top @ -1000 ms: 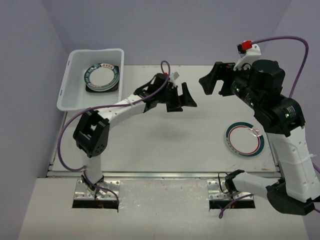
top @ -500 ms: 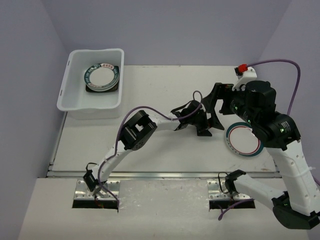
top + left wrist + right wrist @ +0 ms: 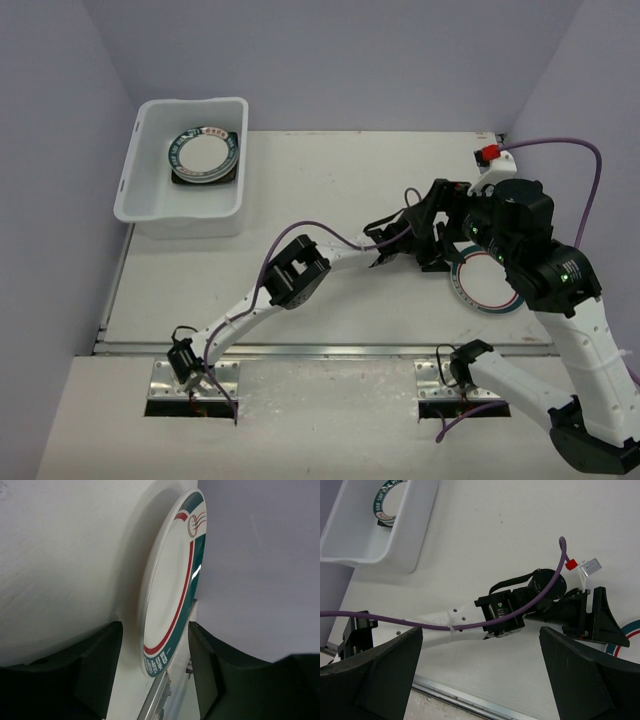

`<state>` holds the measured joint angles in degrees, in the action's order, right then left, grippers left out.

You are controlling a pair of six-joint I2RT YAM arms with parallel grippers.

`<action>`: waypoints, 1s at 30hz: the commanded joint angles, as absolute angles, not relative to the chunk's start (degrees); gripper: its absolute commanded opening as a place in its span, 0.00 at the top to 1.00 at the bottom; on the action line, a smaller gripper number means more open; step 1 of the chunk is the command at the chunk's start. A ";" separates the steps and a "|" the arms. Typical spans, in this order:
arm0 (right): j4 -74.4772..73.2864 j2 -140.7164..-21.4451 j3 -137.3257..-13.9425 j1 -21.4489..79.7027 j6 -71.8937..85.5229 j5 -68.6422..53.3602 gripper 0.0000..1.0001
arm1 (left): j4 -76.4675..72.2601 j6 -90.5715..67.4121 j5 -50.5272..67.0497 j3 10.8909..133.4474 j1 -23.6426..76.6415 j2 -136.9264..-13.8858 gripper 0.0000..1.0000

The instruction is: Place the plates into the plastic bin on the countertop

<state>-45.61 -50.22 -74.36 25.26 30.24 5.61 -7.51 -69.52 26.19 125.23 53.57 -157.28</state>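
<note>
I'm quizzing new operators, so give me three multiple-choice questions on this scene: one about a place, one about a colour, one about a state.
1. Where on the countertop does the loose plate lie?
A) left side
B) right side
C) far middle

2. Its rim is:
A) teal and red
B) blue and gold
C) plain black

3. The right hand is:
A) shut on the plate
B) shut, empty
C) open, empty

Answers:
1. B, because it lies flat partly under the right arm in the top view.
2. A, because the left wrist view shows teal and red bands.
3. C, because its fingers stand wide apart and grip nothing.
</note>
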 commanded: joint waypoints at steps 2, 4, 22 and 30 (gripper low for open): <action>-42.85 -49.81 -73.25 25.05 29.47 5.99 0.01 | -3.28 -69.84 26.52 127.78 55.36 -161.92 0.58; -42.59 -50.13 -73.39 25.05 29.01 5.89 0.01 | -3.33 -69.66 27.03 128.09 55.46 -162.05 0.70; -37.20 -52.14 -73.68 25.02 28.71 4.92 0.01 | 13.70 -48.03 19.85 127.35 25.48 -130.92 1.00; -35.95 -54.43 -74.47 25.05 27.55 6.68 0.01 | 27.51 -42.87 20.68 125.61 -4.82 -110.82 1.00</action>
